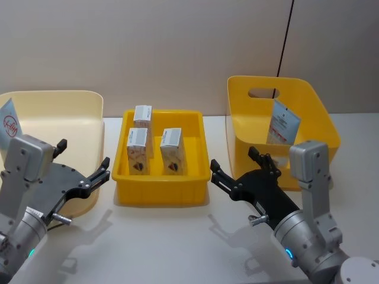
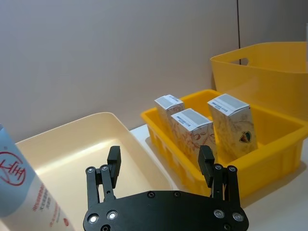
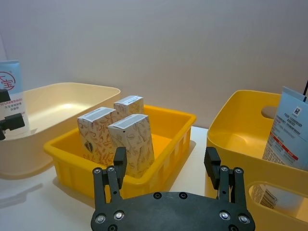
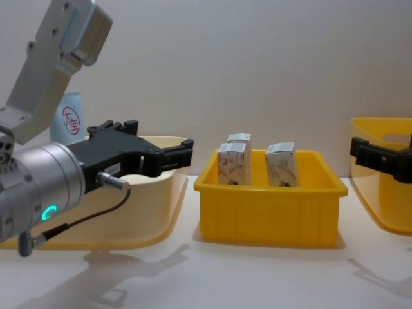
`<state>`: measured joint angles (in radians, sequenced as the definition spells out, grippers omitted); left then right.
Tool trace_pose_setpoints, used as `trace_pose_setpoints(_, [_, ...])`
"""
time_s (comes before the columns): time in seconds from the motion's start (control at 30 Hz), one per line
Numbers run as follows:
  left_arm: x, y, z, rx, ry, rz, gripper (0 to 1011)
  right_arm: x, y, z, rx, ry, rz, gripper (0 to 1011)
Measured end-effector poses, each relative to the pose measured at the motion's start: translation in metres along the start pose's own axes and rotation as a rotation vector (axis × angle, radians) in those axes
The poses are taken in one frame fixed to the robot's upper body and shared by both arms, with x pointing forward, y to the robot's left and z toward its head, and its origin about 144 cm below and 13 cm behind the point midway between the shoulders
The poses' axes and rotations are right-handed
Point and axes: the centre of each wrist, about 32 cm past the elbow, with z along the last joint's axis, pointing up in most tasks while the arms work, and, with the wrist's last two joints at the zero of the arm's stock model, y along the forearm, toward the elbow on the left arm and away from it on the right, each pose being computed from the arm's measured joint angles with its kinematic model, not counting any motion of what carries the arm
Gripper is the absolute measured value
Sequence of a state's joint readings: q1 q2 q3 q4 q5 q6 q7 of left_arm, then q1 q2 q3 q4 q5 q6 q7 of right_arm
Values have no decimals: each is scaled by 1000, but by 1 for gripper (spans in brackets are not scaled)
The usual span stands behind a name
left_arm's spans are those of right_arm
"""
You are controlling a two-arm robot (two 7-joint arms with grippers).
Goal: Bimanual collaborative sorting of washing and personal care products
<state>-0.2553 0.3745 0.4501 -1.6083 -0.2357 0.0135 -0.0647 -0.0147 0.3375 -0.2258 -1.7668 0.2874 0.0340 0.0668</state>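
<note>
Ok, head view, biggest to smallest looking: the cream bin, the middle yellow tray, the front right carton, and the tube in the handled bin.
1. cream bin, even though it runs off the view's left side
2. middle yellow tray
3. front right carton and tube: they look about alike, so not ranked

At the head view's left edge the frame cuts the logo tube (image 1: 9,121), and the left arm (image 1: 26,157) covers its lower part. At the right edge of the right wrist view the second tube (image 3: 291,127) is cropped. Its foot is hidden behind the tall yellow bin (image 3: 226,120) wall, and its print is too small to read. The rear carton (image 1: 143,114) stands partly behind the front-left carton (image 1: 137,151).
</note>
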Motion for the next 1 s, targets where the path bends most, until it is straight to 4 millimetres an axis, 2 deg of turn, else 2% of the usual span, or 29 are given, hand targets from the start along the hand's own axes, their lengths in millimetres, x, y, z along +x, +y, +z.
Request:
trace_pose_setpoints(0.7, [-4, 5, -1, 4, -34, 43, 1003, 1, 1, 0, 1, 1, 11, 1001])
trace_pose_setpoints(1.0, [-4, 5, -1, 5, -34, 44, 1003, 5, 10, 3, -12, 4, 44, 1001])
